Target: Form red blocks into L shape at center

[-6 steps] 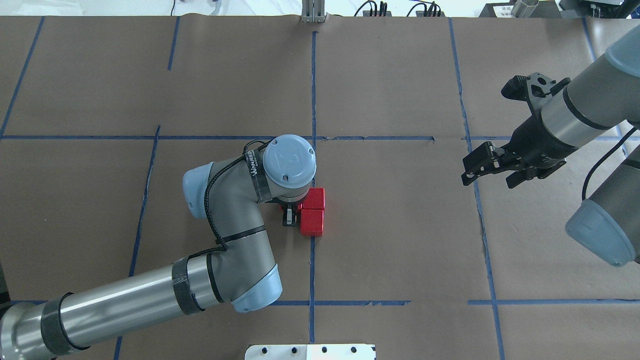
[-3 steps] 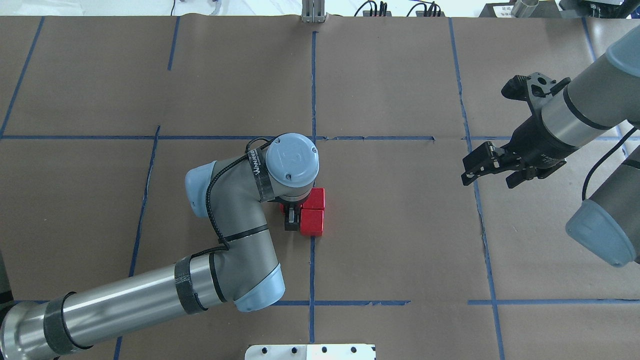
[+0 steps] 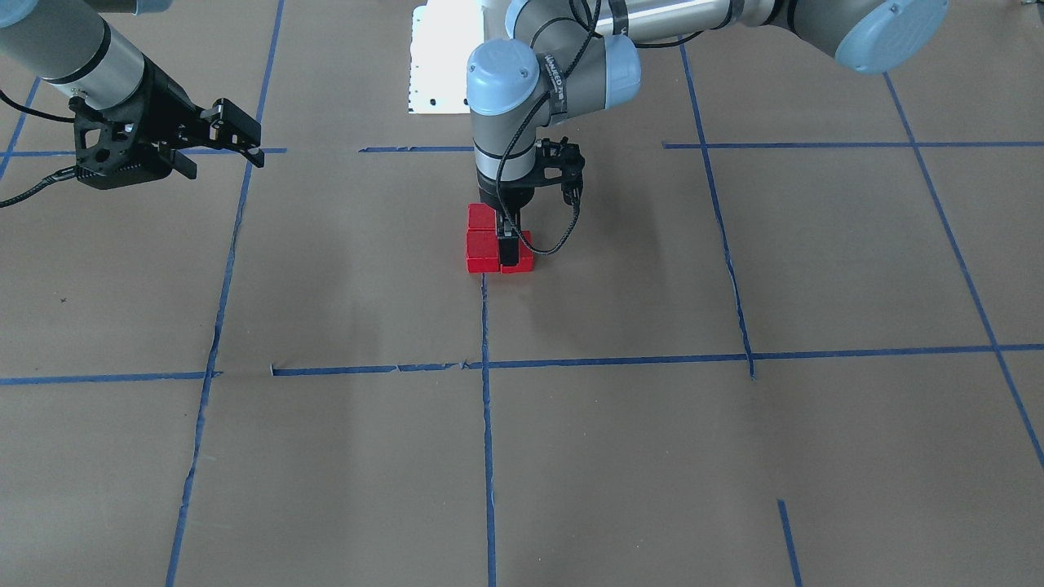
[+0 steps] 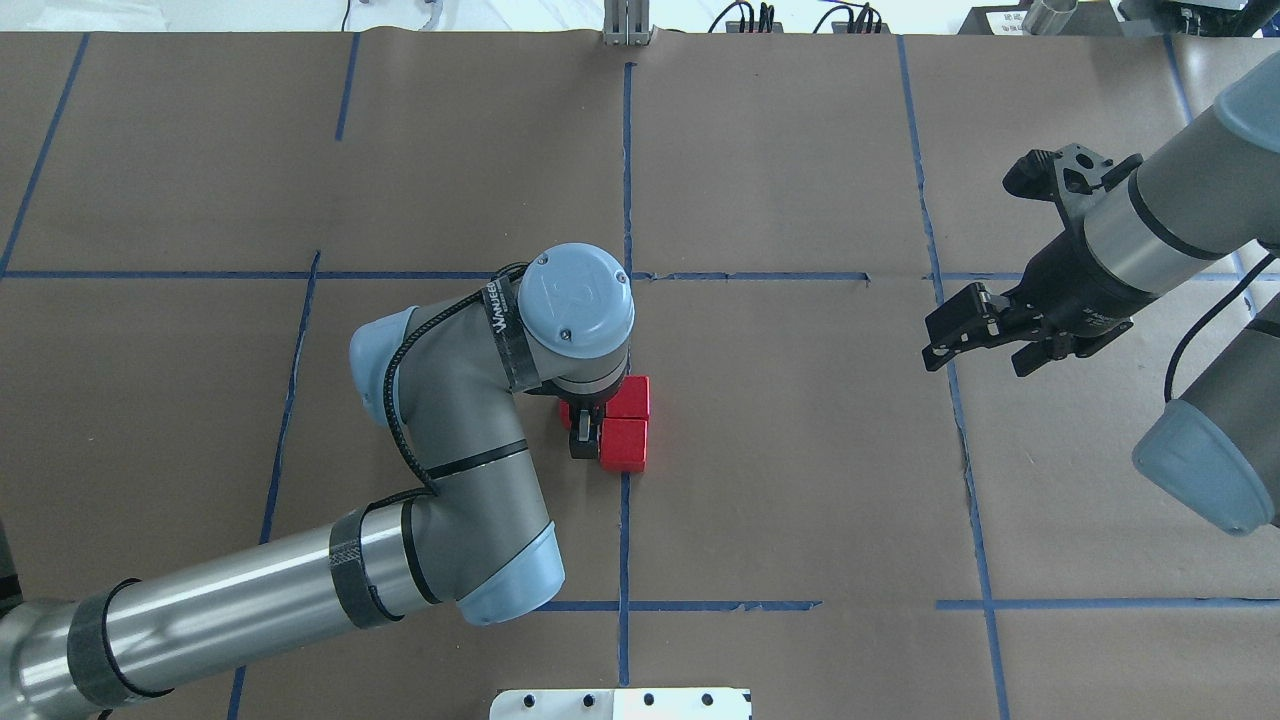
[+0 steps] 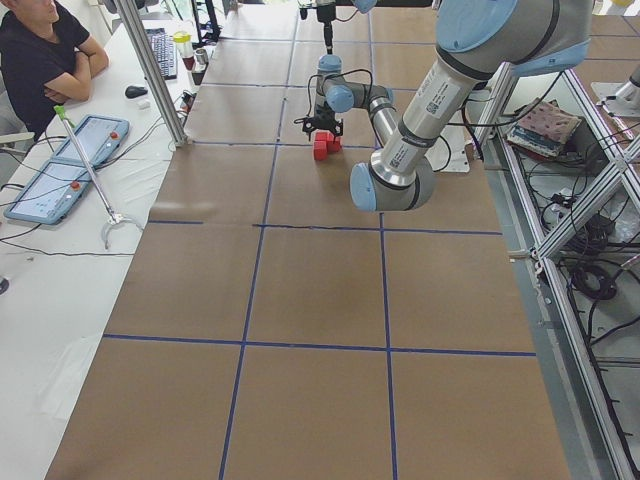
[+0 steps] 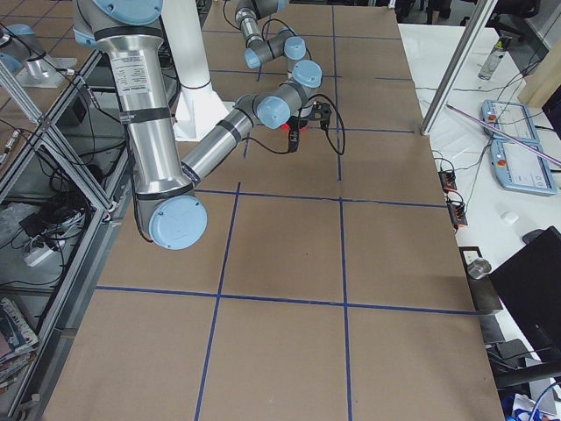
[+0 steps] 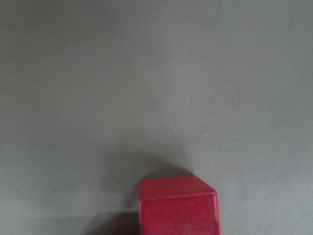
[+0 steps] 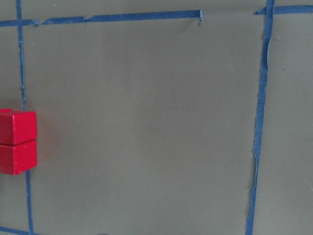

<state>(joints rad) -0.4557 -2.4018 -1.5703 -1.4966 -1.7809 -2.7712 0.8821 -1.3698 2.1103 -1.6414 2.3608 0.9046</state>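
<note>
Three red blocks sit together in an L at the center [image 4: 700,440], on the middle blue tape line. Two of the blocks [image 4: 626,420] show fully in the overhead view; the third block [image 3: 524,254] lies mostly under my left wrist. My left gripper [image 3: 510,246] points straight down and is open above this third block, which rests on the paper against the others. The left wrist view shows that block [image 7: 176,205] at its bottom edge. My right gripper [image 4: 975,335] is open and empty, hovering far to the right. The right wrist view shows two blocks [image 8: 17,142] at its left edge.
Brown paper with a blue tape grid [image 4: 625,170] covers the table. A white mounting plate [image 4: 620,703] lies at the robot's edge. A seated operator [image 5: 40,50], tablets and cables are on the side bench beyond the table's far edge.
My left gripper opened and rose a little. The left wrist and elbow then shifted slightly left and looks larger in view. The right arm has not moved.
</note>
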